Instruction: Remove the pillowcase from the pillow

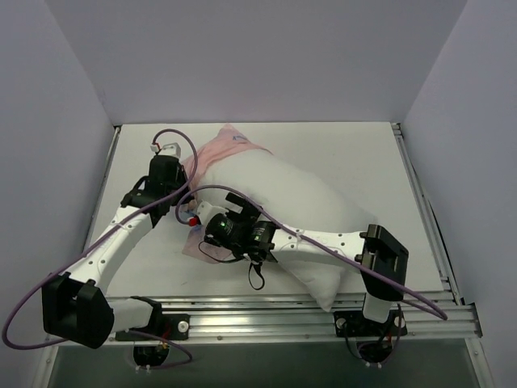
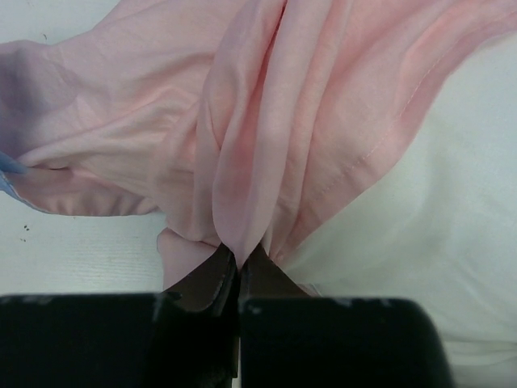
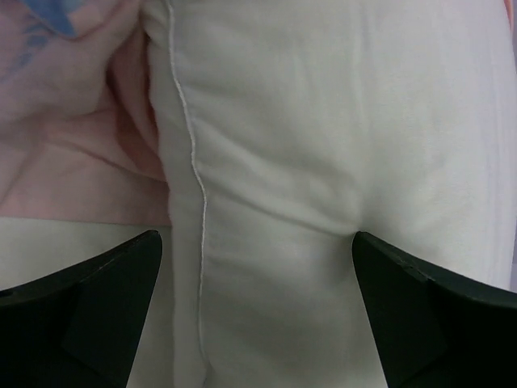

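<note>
Where beneath left arm, pillowcase hidden

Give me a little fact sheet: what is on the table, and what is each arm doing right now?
pillow: plump, white, lying diagonally on the table, mostly bare
pillowcase: pink inside showing, bunched at the pillow's far left end
left gripper: shut, pinching a fold of the pillowcase
right gripper: open, one finger on each side of the pillow near its seam
progress: pillowcase apparently not fully off yet
</note>
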`<state>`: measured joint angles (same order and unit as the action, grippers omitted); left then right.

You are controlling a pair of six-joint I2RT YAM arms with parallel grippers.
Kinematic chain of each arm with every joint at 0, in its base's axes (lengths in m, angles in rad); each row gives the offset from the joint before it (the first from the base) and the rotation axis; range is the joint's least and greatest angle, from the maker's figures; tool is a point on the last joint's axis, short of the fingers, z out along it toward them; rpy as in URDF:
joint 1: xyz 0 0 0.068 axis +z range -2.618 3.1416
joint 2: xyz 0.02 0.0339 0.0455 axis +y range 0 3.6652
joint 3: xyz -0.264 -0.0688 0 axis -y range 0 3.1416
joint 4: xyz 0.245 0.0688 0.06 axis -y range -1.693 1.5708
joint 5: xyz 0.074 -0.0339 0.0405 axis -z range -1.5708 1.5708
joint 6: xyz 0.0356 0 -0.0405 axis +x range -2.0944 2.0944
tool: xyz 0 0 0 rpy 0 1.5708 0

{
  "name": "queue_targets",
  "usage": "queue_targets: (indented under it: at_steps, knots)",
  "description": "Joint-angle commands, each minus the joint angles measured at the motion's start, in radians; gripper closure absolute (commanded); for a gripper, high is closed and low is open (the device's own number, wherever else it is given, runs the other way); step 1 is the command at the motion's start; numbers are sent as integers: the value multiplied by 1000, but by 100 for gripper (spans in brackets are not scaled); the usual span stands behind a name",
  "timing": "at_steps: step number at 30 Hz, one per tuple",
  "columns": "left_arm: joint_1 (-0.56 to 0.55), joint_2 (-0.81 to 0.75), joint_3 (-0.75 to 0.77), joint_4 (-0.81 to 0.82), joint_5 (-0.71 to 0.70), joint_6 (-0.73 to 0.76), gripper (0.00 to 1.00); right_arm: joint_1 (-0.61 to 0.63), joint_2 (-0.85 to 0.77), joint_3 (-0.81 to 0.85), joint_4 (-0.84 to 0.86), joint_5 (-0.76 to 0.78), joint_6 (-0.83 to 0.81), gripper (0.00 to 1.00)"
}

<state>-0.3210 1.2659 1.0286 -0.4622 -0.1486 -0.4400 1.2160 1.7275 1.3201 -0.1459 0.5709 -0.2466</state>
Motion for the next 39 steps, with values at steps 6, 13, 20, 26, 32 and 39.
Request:
queue_targets:
  at_steps: [6, 13, 20, 26, 32, 39]
  knots:
    - [34, 0, 11, -30, 20, 0, 98, -52, 127, -38, 62, 221, -75, 0]
    - [77, 3, 21, -38, 27, 7, 98, -99, 162, -27, 23, 285, -45, 95]
    - [149, 29, 65, -56, -26, 18, 98, -176, -61, -21, -7, 280, -7, 100]
    - [237, 84, 105, -75, -140, -15, 98, -364, -276, -2, -139, 244, 96, 100]
    - [272, 118, 96, -40, -100, -48, 98, -558, -391, -21, -233, 86, 193, 100]
    - [276, 171, 77, -29, -109, -57, 98, -680, -454, -50, -253, -43, 247, 100]
